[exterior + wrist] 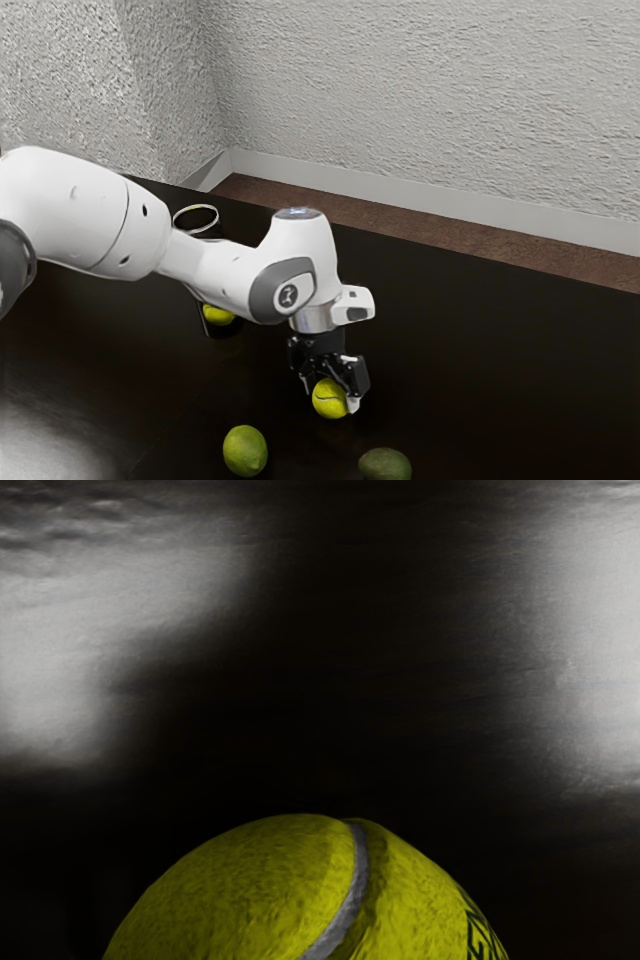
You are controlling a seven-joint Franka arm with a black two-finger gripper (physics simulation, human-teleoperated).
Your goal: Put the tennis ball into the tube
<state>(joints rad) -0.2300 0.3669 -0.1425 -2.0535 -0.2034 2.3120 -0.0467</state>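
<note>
The gripper (330, 392) grips the fuzzy yellow tennis ball (330, 399), round and crossed by a pale curved seam, between its fingers. Well apart from the hand, partly behind the arm, a clear round-rimmed tube (196, 207) has another yellow ball (217, 315) low inside. Near the hand lies a smooth green lime (245, 451).

No whole word I can make out from here: there's dark lettering (484, 936) on the side of the tennis ball (250, 890), cut off partway, and a small pale emblem (288, 295) on the arm's grey joint cover (265, 283), too small to read
</note>
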